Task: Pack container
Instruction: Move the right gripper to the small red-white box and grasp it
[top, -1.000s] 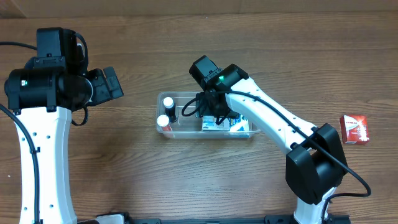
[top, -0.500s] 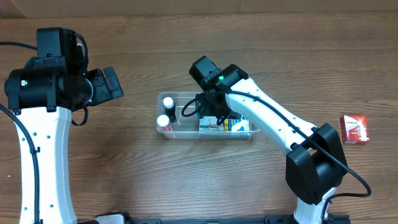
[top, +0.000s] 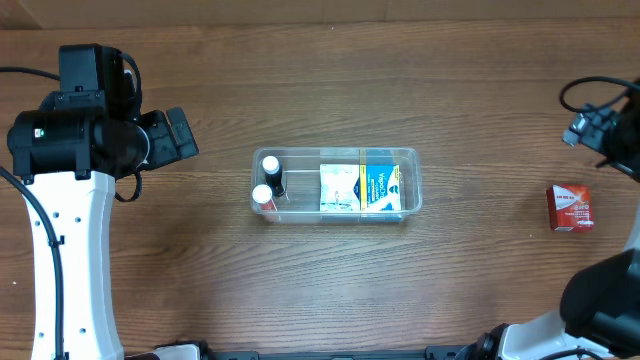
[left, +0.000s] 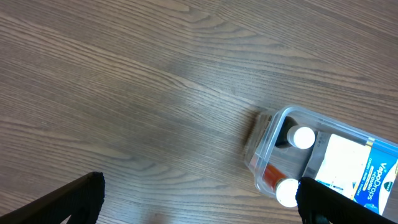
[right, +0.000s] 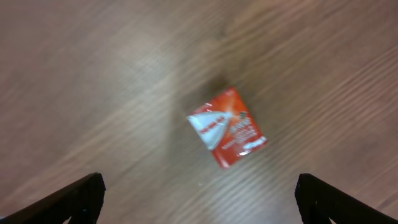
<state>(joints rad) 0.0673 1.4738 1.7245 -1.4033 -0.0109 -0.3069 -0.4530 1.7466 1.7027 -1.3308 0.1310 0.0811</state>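
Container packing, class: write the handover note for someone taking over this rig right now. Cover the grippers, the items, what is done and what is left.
Left gripper: open, empty, over the table left of the container.
Right gripper: open, empty, above the red box.
Done: the container holds two white-capped bottles, a white box and a blue box.
Left: the red box lies on the table, far right of the container; probably pick it up and pack it.

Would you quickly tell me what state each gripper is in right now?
Left gripper: open, holding nothing.
Right gripper: open, holding nothing; the red box is not gripped.
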